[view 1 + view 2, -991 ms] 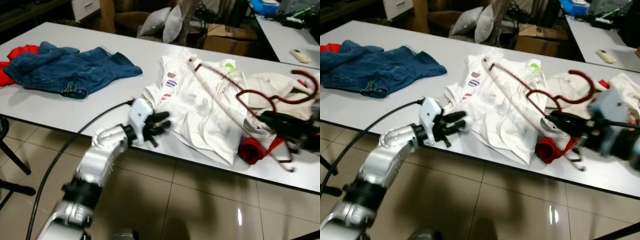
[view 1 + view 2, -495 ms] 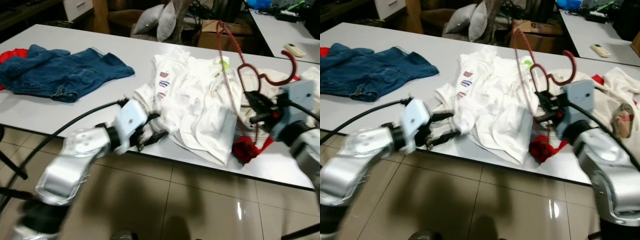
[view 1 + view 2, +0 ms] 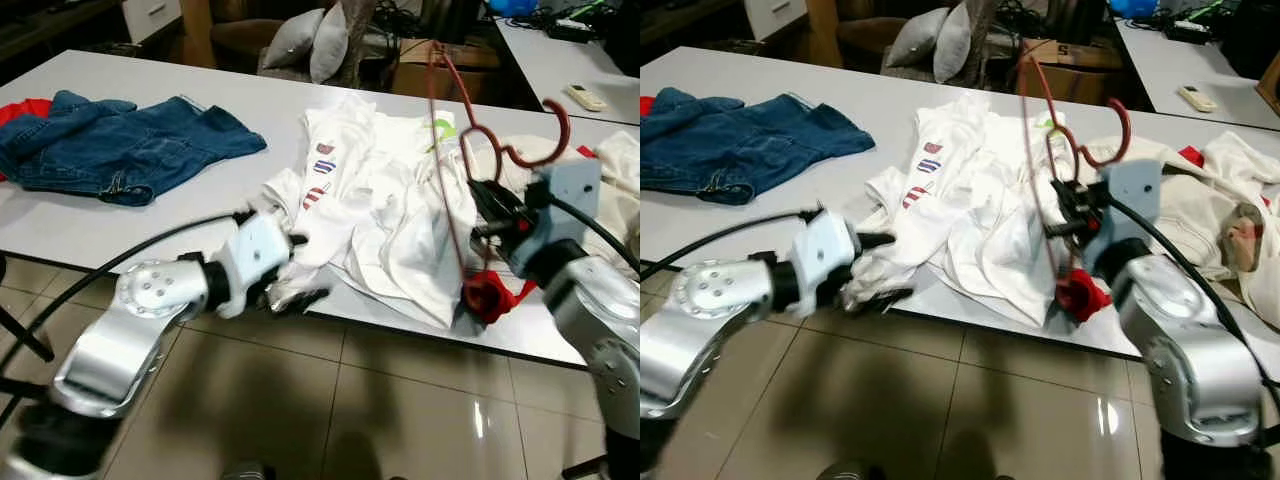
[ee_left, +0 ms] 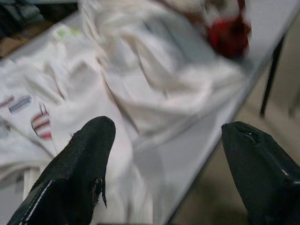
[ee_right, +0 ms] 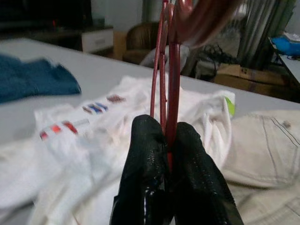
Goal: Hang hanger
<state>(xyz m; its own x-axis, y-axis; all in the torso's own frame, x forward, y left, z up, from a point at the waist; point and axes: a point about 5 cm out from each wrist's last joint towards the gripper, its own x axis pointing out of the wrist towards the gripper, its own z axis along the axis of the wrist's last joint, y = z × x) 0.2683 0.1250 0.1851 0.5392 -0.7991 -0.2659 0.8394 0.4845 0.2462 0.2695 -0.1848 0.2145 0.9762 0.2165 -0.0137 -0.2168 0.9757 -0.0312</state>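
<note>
While the right gripper (image 3: pixel 1065 208) pinches the red hanger (image 3: pixel 450 150) upright, the left gripper (image 4: pixel 168 164) gapes beside the shirt (image 3: pixel 385 205); threading comes next.

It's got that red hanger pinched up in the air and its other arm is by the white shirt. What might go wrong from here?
The right gripper pinches the red hanger by thin wire only, so it may twist or slip as the arm moves. The hanger's lower end hangs close to the red cloth and could snag it. The left gripper, fingers open at the table edge by the white shirt, might drag the shirt off the table.
</note>
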